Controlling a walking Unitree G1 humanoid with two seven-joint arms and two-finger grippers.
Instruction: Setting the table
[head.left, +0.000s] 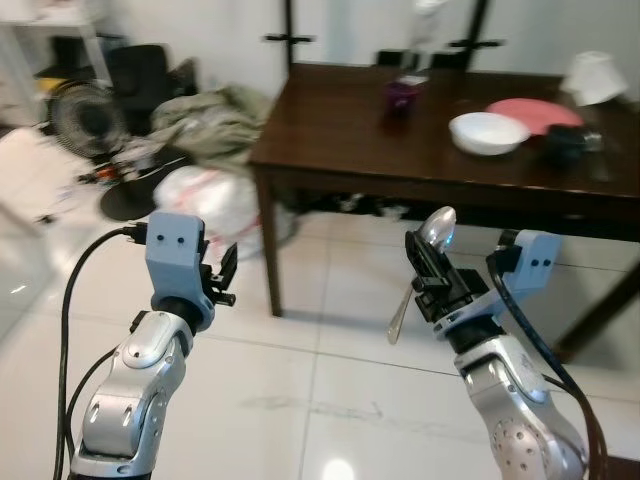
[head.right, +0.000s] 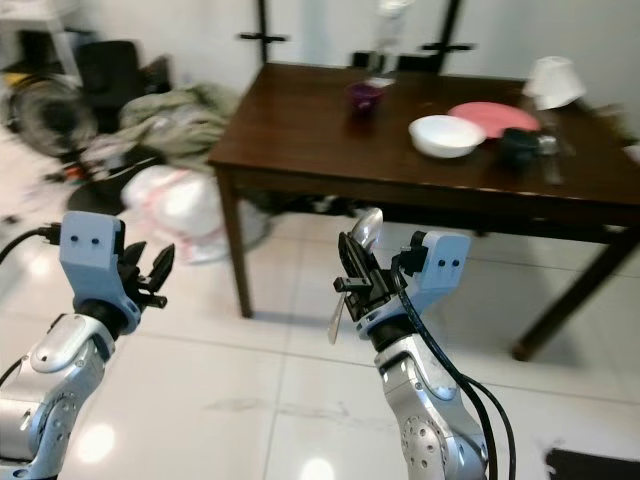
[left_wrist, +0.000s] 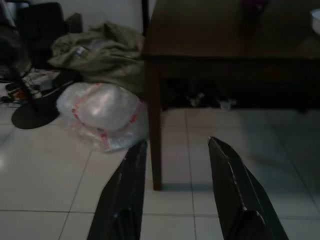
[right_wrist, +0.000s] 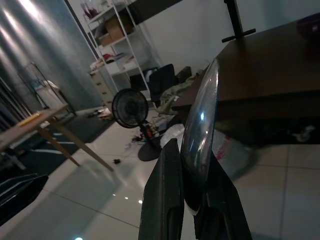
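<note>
Over at about 10 o'clock there's a black floor fan (head.left: 88, 118) on the white tiled floor (head.left: 290, 390), with a heap of olive-green cloth (head.left: 205, 120) and a clear plastic bag with red stripes (head.left: 205, 200) next to it, the bag sitting just beside the near left leg of the worktop.

The left hand (head.left: 222, 272) hangs in the air at roughly 8 o'clock, over the floor and short of the worktop, fingers (left_wrist: 125, 200) spread apart with nothing between them.

The right hand (head.left: 432, 275) sits around 5 o'clock, also over the floor in front of the worktop, and it's clamped on a shiny metal spoon (head.left: 425, 262). The spoon stands close to upright, bowl up top, handle poking down below the fingers.

The dark brown wooden worktop (head.left: 330, 140) fills 12 to 2 o'clock. On it, going across: a small dark purple cup (head.left: 402, 97) near the far middle, a white round bowl (head.left: 488, 132), a pink-red flat plate (head.left: 535, 113) touching or just behind the bowl, a small dark object (head.left: 566, 143) too blurry to identify, and a white lampshade-shaped thing (head.left: 595, 77) at the far right corner.
</note>
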